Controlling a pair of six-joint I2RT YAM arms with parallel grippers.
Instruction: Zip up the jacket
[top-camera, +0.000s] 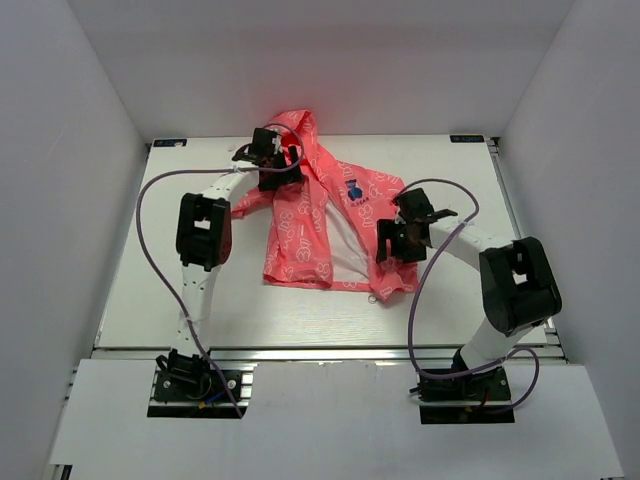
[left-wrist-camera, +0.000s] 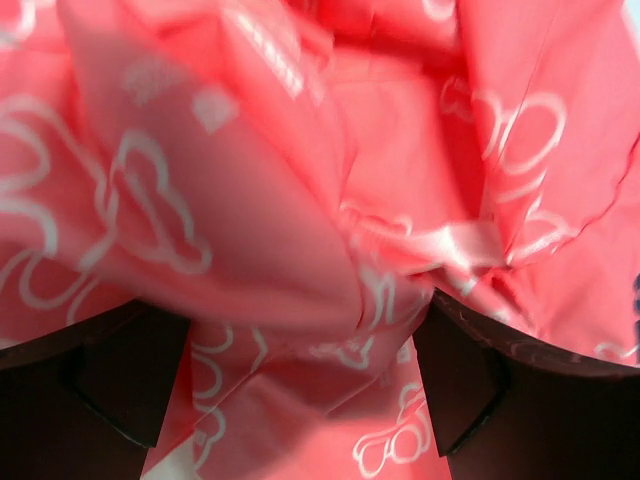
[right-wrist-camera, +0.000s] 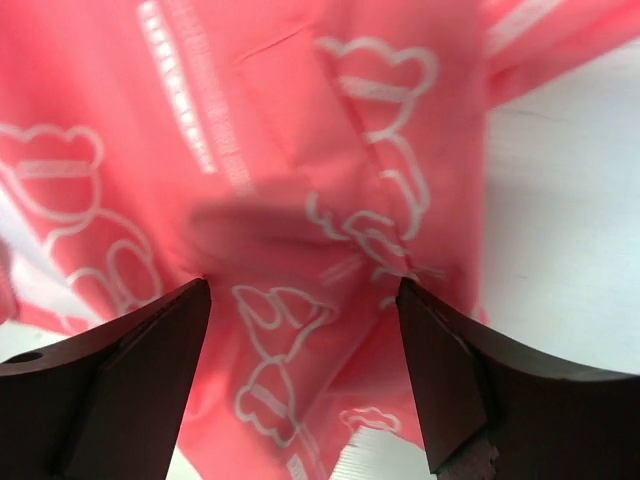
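Observation:
The coral-pink jacket (top-camera: 300, 230) with a white print lies open on the white table (top-camera: 200, 310), hood at the back. Its white lining (top-camera: 345, 250) and blue emblem (top-camera: 355, 190) show. My left gripper (top-camera: 272, 165) is at the jacket's upper left, by the hood. In the left wrist view its jaws (left-wrist-camera: 305, 390) stand wide apart with bunched fabric (left-wrist-camera: 300, 200) between them. My right gripper (top-camera: 398, 243) is over the right front panel. In the right wrist view it (right-wrist-camera: 300, 340) is open, with fabric (right-wrist-camera: 290, 200) lying between the fingers (right-wrist-camera: 450, 380). The zipper pull shows at the jacket's lower front edge.
White walls enclose the table on the left, back and right. The table's front edge (top-camera: 320, 348) runs just ahead of the arm bases. Purple cables (top-camera: 150, 240) loop beside both arms. Bare table (right-wrist-camera: 560, 230) shows right of the jacket in the right wrist view.

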